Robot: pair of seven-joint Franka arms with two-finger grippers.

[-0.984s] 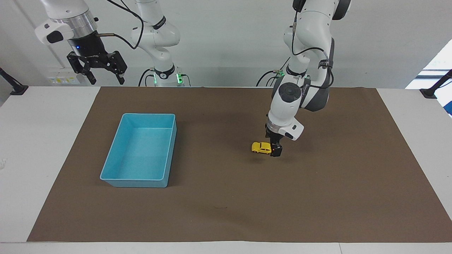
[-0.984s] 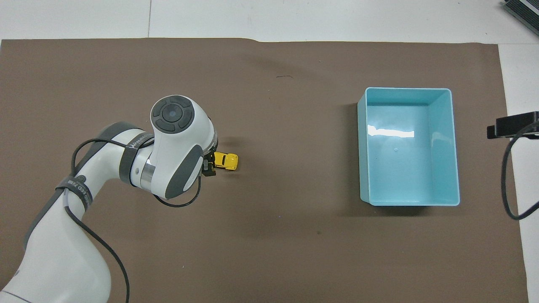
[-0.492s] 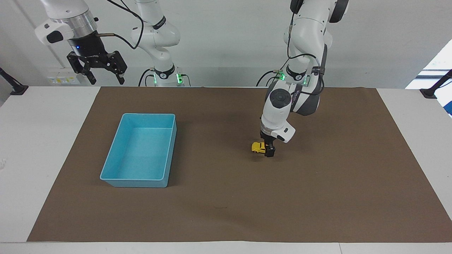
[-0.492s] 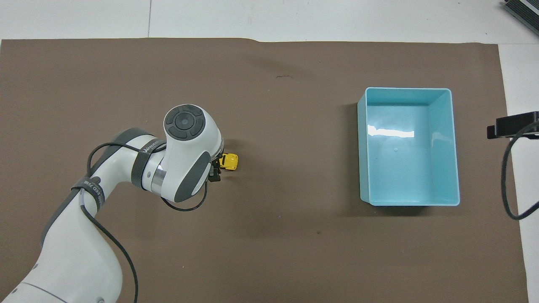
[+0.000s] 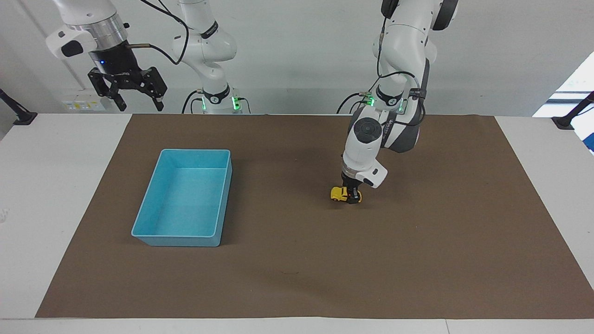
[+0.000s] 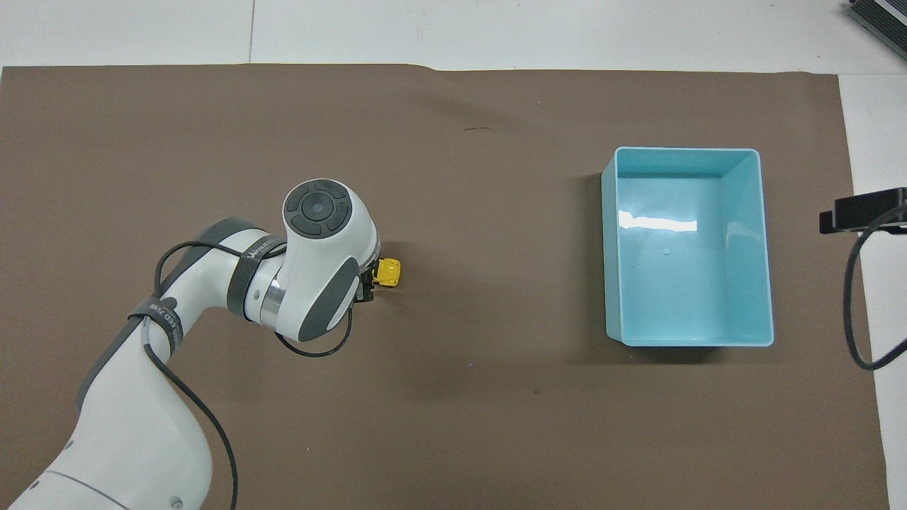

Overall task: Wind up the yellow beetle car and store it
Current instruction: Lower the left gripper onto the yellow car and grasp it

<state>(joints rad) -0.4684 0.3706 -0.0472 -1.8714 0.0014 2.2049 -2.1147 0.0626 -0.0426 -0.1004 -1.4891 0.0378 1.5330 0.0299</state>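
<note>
The yellow beetle car stands on its wheels on the brown mat, toward the left arm's end of the table. My left gripper is down on it, its black fingers closing across the car's body, so only the car's ends show. In the overhead view the wrist hides most of the car, and the left gripper barely shows under it. My right gripper waits open, raised high over the right arm's end of the table, with nothing in it.
An empty blue bin sits on the brown mat toward the right arm's end, its rim unobstructed. White tabletop borders the mat on three sides.
The left gripper slid along the car from its end to its middle, settled lower and began closing its fingers on it. The car and the right arm stayed put.
</note>
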